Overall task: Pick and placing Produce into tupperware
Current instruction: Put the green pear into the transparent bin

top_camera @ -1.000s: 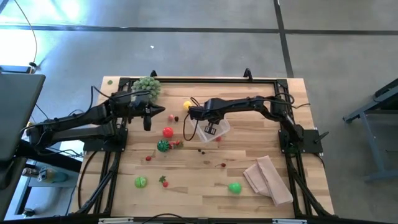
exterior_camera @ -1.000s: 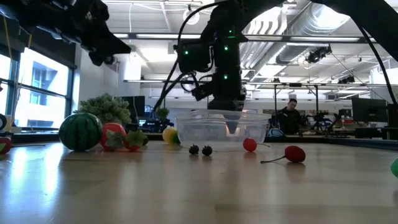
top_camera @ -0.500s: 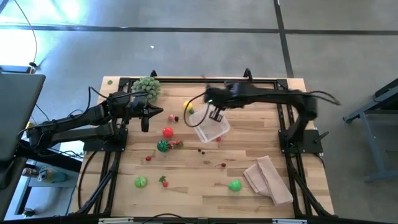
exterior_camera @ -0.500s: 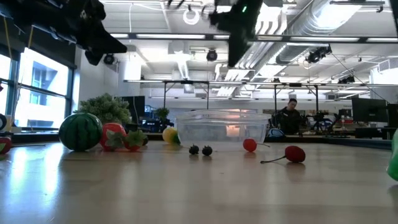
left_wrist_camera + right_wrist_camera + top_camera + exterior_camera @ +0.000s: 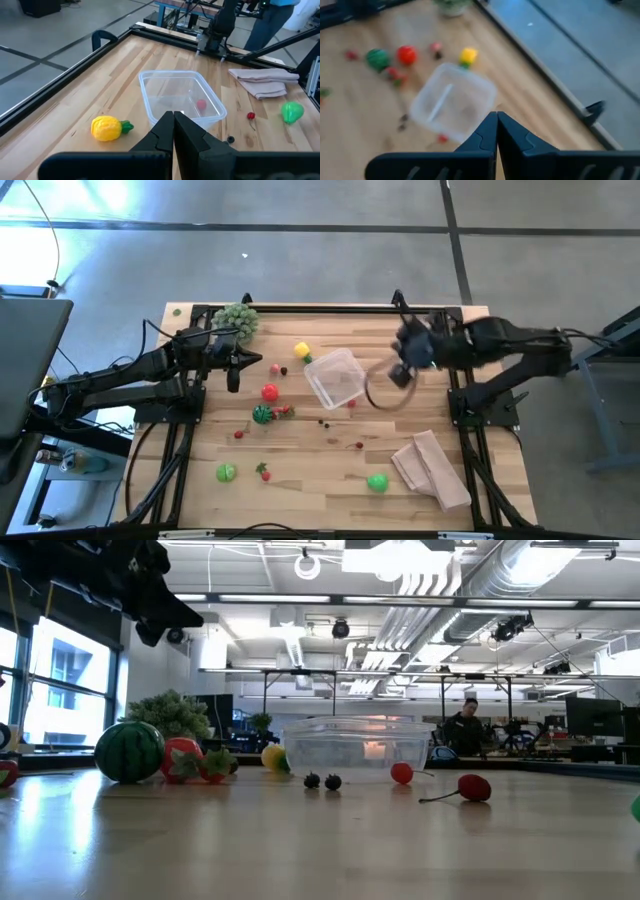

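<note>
The clear tupperware [image 5: 335,377] [image 5: 181,97] [image 5: 454,101] stands on its base mid-table. Produce lies scattered around it: a yellow fruit [image 5: 301,351], a red tomato [image 5: 270,392], a small watermelon [image 5: 262,415], two green pieces [image 5: 226,472] [image 5: 377,481], dark berries [image 5: 322,781] and a small red ball [image 5: 401,773] just outside the container's wall. My left gripper [image 5: 258,360] [image 5: 173,115] hovers shut, left of the tupperware. My right gripper [image 5: 403,368] [image 5: 496,116] is shut and raised high, right of the tupperware. Both hold nothing.
A pale-green spiky plant [image 5: 237,317] sits at the far left corner. A tan folded cloth [image 5: 432,467] lies near the right front. Black frame rails [image 5: 320,307] border the wooden table. A person shows in the room beyond [image 5: 466,725].
My right gripper has risen from inside the tupperware, out of the low view, and swung toward the table's right edge, turning as it went. The tupperware and the produce have stayed in place.
</note>
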You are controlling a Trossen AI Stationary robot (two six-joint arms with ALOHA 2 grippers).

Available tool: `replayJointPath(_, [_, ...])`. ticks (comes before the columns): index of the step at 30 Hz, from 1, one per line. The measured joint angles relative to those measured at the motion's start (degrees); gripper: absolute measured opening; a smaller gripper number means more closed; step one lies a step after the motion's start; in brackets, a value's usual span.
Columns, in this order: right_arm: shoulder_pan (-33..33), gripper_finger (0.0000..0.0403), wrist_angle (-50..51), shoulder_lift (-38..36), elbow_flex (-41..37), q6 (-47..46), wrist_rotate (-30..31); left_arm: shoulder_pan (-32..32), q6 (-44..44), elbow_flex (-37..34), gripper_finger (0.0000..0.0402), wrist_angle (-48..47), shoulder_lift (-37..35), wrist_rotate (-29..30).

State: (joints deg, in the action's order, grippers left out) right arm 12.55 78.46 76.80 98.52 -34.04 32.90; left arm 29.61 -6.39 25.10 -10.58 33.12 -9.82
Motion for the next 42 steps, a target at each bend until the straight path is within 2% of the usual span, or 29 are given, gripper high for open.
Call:
replayJointPath(10, [22.81, 0.0000, 4.88, 4.19, 0.00, -20.81, 1.55, 0.00, 0.02, 0.00, 0.0001, 0.01, 0.00, 0.00])
replayJointPath(16, [29.87, 0.0000, 4.87, 10.05, 0.00, -19.49, 1.34, 0.00, 0.07, 0.00, 0.0001, 0.01, 0.00, 0.00])
replayJointPath(22, [31.15, 0.0000, 5.30, 15.13, -0.02, -10.13, -0.01, 0.00, 0.09, 0.00, 0.0001, 0.01, 0.00, 0.00])
replayJointPath(28, [30.13, 0.0000, 4.91, 18.57, -0.02, -9.12, -0.30, 0.00, 0.07, 0.00, 0.0001, 0.01, 0.01, 0.00])
replayJointPath(37, [28.70, 0.0001, 4.23, 18.74, -0.02, -10.26, -2.11, 0.00, 0.07, 0.00, 0.0001, 0.04, 0.02, 0.00])
replayJointPath(42, [29.43, 0.0020, 3.80, 18.74, -0.02, -12.78, -2.70, 0.00, 0.07, 0.00, 0.0001, 0.02, 0.02, 0.00])
